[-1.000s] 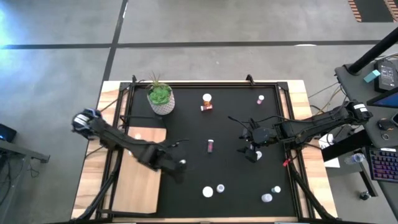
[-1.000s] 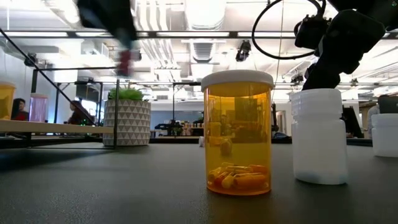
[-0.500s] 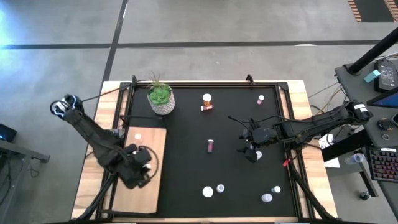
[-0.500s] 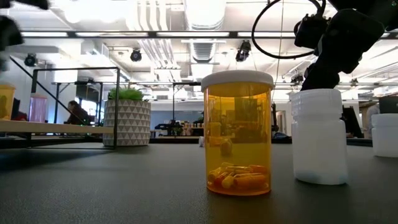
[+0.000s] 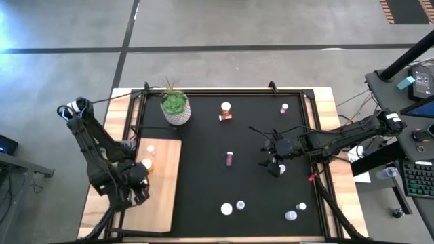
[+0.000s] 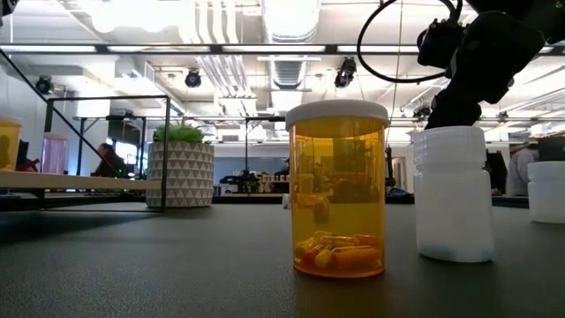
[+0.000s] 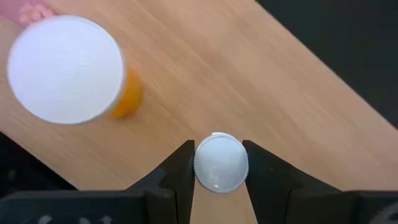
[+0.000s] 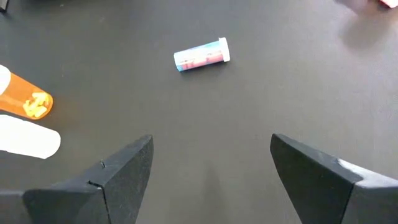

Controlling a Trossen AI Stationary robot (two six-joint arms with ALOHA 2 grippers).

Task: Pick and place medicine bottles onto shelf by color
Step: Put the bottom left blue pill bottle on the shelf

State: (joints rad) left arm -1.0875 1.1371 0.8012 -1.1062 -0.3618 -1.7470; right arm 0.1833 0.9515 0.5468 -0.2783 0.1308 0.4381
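- Fingers of the left gripper [image 7: 219, 167] are seen closed on a white-capped bottle [image 7: 221, 162], held upright with its long axis vertical above the shelf [image 5: 157, 196].
- An orange bottle [image 7: 68, 71] is seen standing upright on the shelf nearby.
- The right gripper [image 8: 208, 165] is held wide open and empty over the black mat [image 5: 203, 169]; a pink bottle [image 8: 201, 55] is seen lying on its side beyond it.
- The held bottle's body colour is hidden by its cap.

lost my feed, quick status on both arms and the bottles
Left gripper over the shelf, fingers shut on a white-capped bottle. Orange bottle already on shelf beside it. Right gripper open, hovering over the mat.
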